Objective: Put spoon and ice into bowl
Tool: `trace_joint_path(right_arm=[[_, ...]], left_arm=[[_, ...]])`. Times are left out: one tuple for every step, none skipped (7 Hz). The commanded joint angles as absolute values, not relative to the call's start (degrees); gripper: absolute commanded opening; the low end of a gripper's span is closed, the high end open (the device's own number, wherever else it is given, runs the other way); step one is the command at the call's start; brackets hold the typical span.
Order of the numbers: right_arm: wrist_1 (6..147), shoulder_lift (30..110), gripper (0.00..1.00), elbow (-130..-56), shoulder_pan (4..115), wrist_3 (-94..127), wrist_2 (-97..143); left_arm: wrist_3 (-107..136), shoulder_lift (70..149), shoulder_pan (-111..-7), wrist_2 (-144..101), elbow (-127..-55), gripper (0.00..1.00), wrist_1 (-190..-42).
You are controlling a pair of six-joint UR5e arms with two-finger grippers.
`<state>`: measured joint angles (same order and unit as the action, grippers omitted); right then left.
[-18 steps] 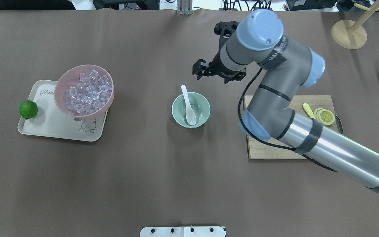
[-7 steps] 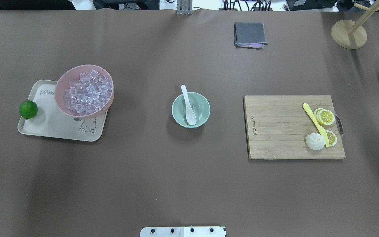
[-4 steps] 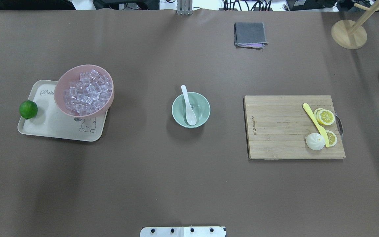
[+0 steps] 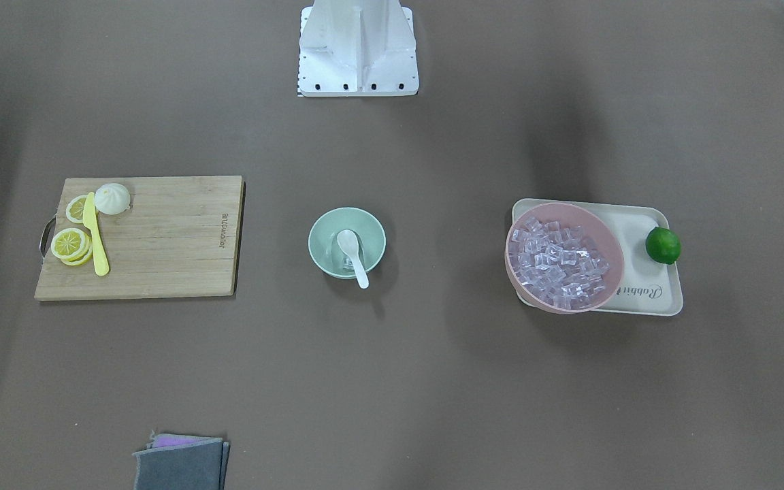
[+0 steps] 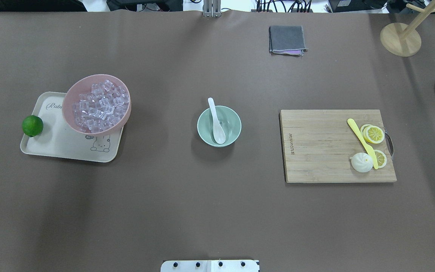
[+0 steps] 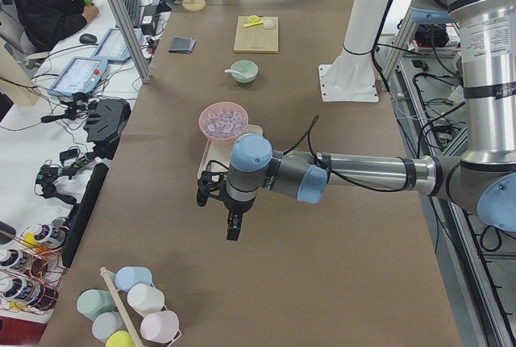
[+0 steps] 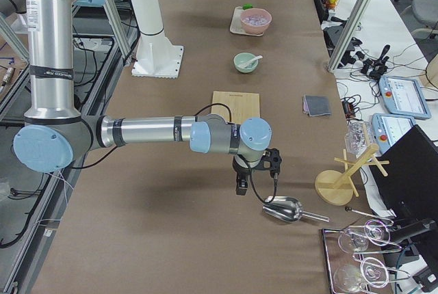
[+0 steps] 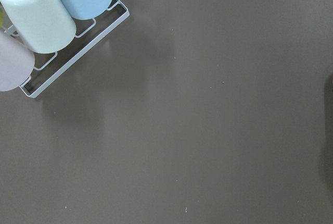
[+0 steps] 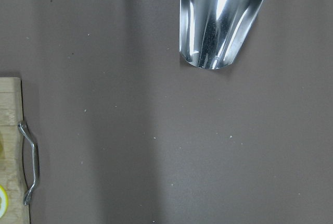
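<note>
The white spoon (image 5: pixel 216 121) lies in the mint-green bowl (image 5: pixel 204 133) at the table's middle, its handle over the far rim. It also shows in the front-facing view (image 4: pixel 353 254), in the bowl (image 4: pixel 324 231). A clear ice cube (image 4: pixel 345 265) lies in the bowl beside the spoon. Many more ice cubes (image 5: pixel 98 106) fill the pink bowl (image 5: pixel 74 84). My left gripper (image 6: pixel 232 231) hangs over the table's left end, far from the bowl (image 6: pixel 244 72). My right gripper (image 7: pixel 241 186) hangs over the right end. I cannot tell whether either is open or shut.
A wooden cutting board (image 5: pixel 319 147) holds a yellow knife (image 5: pixel 361 140), lemon slices and a white bun. The pink bowl sits on a cream tray (image 5: pixel 60 145) with a lime (image 5: pixel 32 125). A metal scoop (image 9: pixel 221 15), a grey cloth (image 5: pixel 286 39) and a cup rack (image 8: pixel 36 15) lie around.
The right arm, which stood just behind the bowl 2.6 s ago, has drawn back out of the overhead view. The spoon, bowl and ice have not moved.
</note>
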<state>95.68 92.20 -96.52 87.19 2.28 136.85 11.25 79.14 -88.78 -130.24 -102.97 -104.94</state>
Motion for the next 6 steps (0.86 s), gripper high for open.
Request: trace_joint_path(right_arm=[[95.63,92.37,1.00,-96.42,87.19,2.29,136.49],[95.63,92.29,1.00,-96.50,87.19,2.37,136.49],[95.54,92.29,1.00,-96.50,87.19,2.72,136.49],[95.54,92.11,1.00,-96.50,87.19,2.81,136.49],[95.54,92.02,1.00,-96.59,87.19,2.81,136.41],[95.54,92.11,1.00,-96.50,87.19,2.81,136.41]], left_arm=[[11.25,79.71,-88.77,-130.17,-102.83,0.98,-104.85],[11.25,79.72,-88.77,-130.25,-102.83,0.98,-104.85],[11.25,79.72,-88.77,-130.25,-102.92,0.98,-104.85],[11.25,79.72,-88.77,-130.25,-103.27,0.98,-104.85],[11.25,79.80,-88.68,-130.25,-103.45,0.98,-104.68],[11.16,79.63,-88.77,-130.95,-103.53,0.98,-104.59]])
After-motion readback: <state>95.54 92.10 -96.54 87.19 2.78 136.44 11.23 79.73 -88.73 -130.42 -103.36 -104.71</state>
